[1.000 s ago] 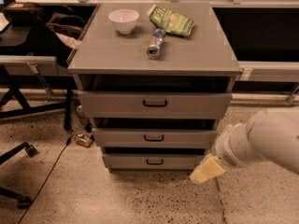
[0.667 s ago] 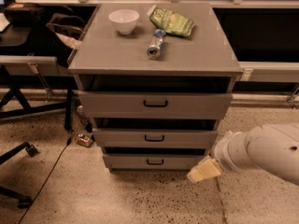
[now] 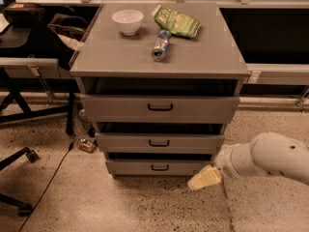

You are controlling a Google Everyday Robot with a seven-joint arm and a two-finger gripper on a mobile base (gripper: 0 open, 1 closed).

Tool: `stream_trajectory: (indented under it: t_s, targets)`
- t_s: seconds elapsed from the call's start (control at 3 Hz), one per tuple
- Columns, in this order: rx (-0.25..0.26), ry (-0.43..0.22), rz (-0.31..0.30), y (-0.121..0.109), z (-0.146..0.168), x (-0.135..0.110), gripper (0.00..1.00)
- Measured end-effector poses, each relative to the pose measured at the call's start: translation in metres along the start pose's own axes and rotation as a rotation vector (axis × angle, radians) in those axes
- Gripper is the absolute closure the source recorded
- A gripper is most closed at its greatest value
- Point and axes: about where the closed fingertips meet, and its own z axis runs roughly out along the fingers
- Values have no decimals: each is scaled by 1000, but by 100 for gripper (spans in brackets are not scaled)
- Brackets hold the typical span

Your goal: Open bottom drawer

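Gripper (image 3: 205,178), pale yellow, at the end of a white arm (image 3: 270,159) that enters from the right of the grey cabinet (image 3: 120,57). It sits low at the cabinet's front right corner, just beside the right end of the bottom drawer (image 3: 130,167) and clear of that drawer's small black handle (image 3: 160,167). How far it is open cannot be told; nothing is seen in its hold. The bottom drawer is the lowest of the cabinet's three, beneath the middle drawer (image 3: 193,143) and the top drawer (image 3: 203,108). On the cabinet top: a white bowl (image 3: 128,21), a can lying on its side (image 3: 161,45) and a green snack bag (image 3: 176,21).
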Motion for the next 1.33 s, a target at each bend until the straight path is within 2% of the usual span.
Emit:
stream_trajectory:
  t_s: [0.33, 0.67, 1.0, 1.33]
  targets:
    - [-103, 27, 24, 2, 35, 17, 0]
    - [-103, 27, 24, 2, 35, 17, 0]
    - [-76, 29, 57, 4, 44, 27, 0]
    - [-38, 22, 101, 8, 69, 49, 0]
